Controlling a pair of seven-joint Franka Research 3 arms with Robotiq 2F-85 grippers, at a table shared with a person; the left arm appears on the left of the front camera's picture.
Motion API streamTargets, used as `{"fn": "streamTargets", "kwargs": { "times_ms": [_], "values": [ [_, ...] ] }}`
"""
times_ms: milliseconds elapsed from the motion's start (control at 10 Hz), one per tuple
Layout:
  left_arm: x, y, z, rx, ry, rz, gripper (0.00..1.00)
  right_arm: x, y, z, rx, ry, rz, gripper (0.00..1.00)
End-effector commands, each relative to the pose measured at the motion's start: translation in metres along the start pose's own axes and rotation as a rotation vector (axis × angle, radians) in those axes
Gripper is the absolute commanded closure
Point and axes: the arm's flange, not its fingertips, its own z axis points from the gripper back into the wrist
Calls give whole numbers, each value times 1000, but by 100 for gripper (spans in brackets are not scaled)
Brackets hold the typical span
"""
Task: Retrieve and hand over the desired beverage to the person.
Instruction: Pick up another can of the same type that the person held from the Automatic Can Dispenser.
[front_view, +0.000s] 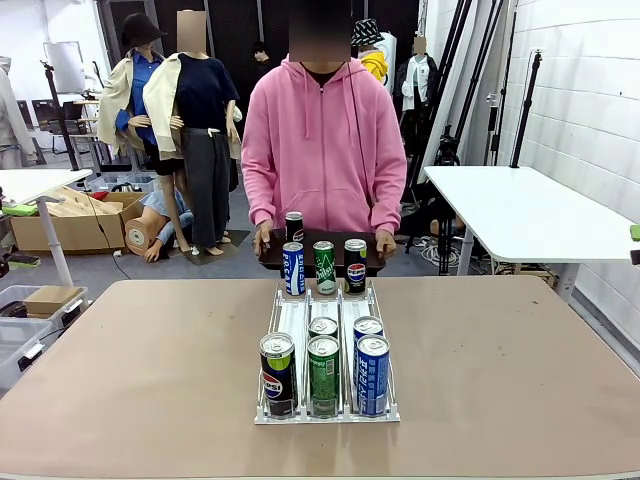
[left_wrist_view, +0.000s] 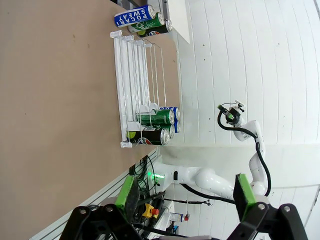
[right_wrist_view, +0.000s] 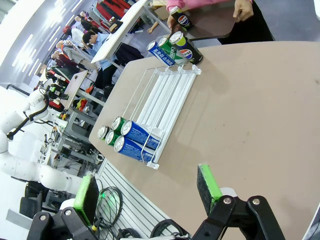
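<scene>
1. Broadly, a brown table (front_view: 500, 380) takes up the foreground. A white table (front_view: 530, 210) stands by a white panelled wall (front_view: 590, 100) on the right. A cardboard box (front_view: 70, 225) sits on the grey floor at the left.
2. Mid-table lies a white rack (front_view: 297, 320) with three lanes. At its near end stand a Pepsi can (front_view: 277, 375), a green can (front_view: 323, 375) and a blue can (front_view: 372, 375). Two rear cans (front_view: 323, 327) sit just behind the green and blue ones.
3. At the far edge the person (front_view: 320, 150), in a pink hoodie, holds a dark tray (front_view: 335, 236) with both hands. Three cans (front_view: 324, 267) stand at the rack's far end in a row: blue, green, Pepsi.
4. Whether the tray touches the rack's far end cannot be told. The rear cans show lids but not labels. A fourth can (front_view: 293, 226), on the tray, is partly covered by the far blue can, and the table hides the person's legs.
5. From the left wrist, the left gripper (left_wrist_view: 185, 195) hangs with jaws spread wide and empty near the table's edge. "SWEAT" reads clearly on the far blue can there, which is too small to read from the front.
6. From the right wrist, the right gripper (right_wrist_view: 147, 192) is likewise wide apart, with nothing between its pads. A hand (right_wrist_view: 243, 9) of the person rests at the tray's edge.
</scene>
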Motion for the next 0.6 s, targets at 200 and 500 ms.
{"fn": "streamTargets", "kwargs": {
  "times_ms": [200,500],
  "values": [
    [0,-1,1,0,-2,-2,0,1,0,0,14,-8,7,0],
    [0,-1,1,0,-2,-2,0,0,0,0,0,0,0,0]
  ]
}}
